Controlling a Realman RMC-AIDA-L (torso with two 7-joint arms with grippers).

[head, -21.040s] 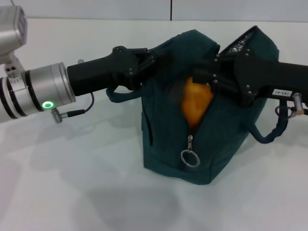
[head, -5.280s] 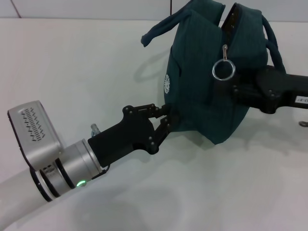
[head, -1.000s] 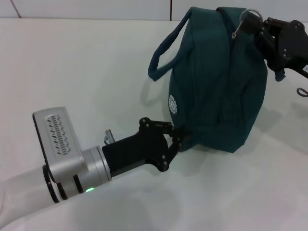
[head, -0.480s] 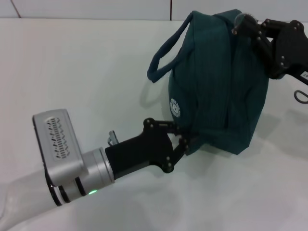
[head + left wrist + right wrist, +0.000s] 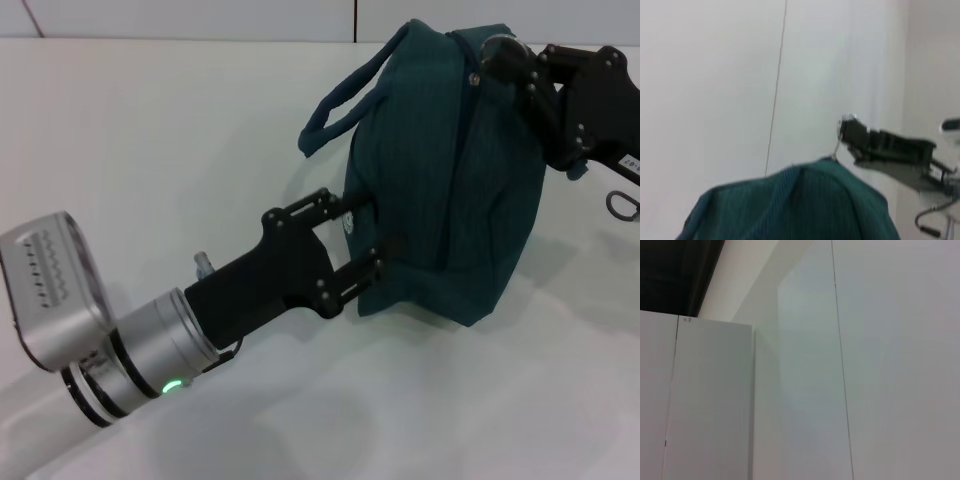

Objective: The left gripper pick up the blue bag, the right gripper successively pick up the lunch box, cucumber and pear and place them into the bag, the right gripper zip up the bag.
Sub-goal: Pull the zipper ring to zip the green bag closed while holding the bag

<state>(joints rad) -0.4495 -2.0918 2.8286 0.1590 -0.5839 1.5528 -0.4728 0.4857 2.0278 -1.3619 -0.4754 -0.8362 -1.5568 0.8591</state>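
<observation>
Blue bag (image 5: 450, 180) stands zipped on the white counter (image 5: 150, 150), far right of centre. Left pincer (image 5: 362, 238) is spread apart against the bag's near-left lower corner, released. Right pincer (image 5: 497, 57) is clenched on the zipper pull (image 5: 836, 145) at the bag's top right.

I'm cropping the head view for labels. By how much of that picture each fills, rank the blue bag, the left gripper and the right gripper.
1. the blue bag, largest.
2. the left gripper.
3. the right gripper.

The two grippers look similar; the left sits nearer the camera, so their order is unsure.
</observation>
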